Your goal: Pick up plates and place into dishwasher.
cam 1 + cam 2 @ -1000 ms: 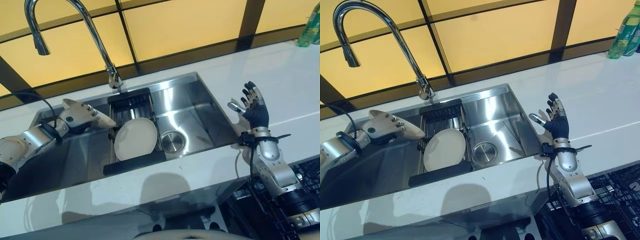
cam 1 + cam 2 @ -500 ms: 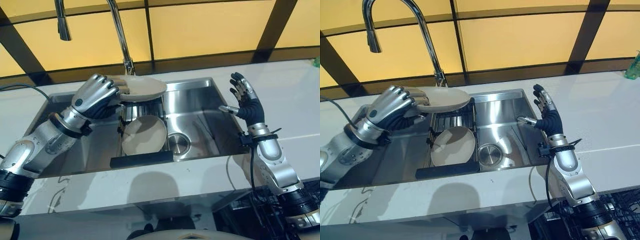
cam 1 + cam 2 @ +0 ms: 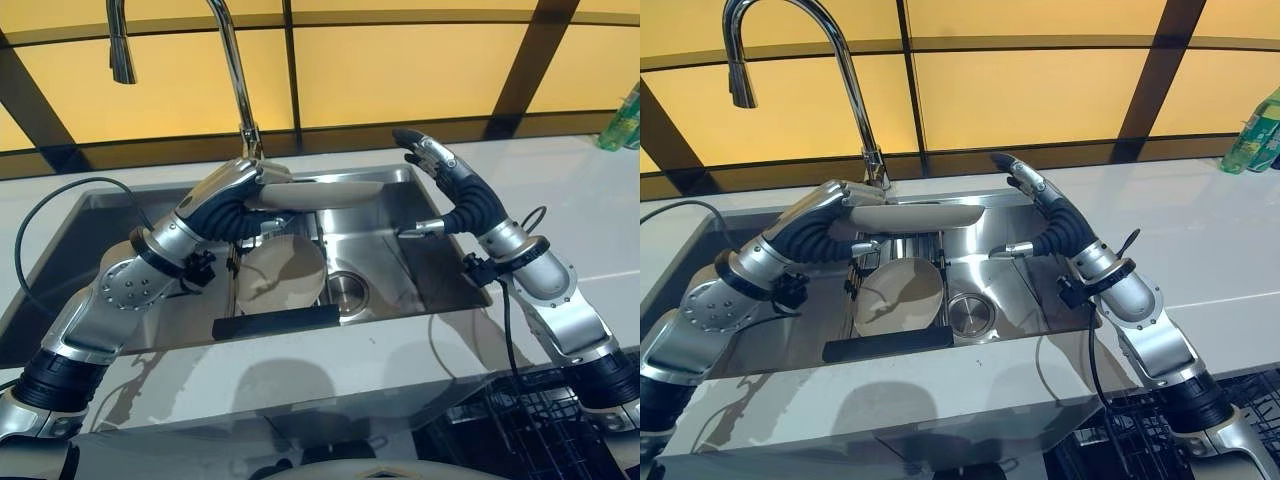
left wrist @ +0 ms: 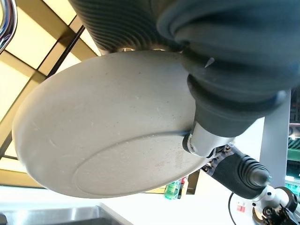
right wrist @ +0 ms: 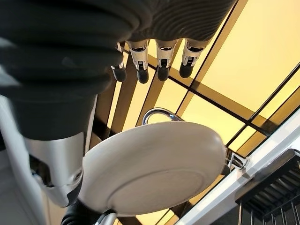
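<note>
I see my left hand (image 3: 232,196), at the centre of the left eye frame, clenched on the rim of a round beige plate (image 3: 325,194), which it holds tilted above the stainless steel sink (image 3: 400,255). My right hand (image 3: 452,185), just right of centre, is spread with straight fingers beside the plate's far edge; I cannot tell if it touches. Below, 1 more beige plate (image 3: 278,278) leans in the black dish rack (image 3: 272,322). A chrome tap (image 3: 228,60) arches at upper left.

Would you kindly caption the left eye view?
Left hand holds a plate above the sink; open right hand reaches toward it.
</note>
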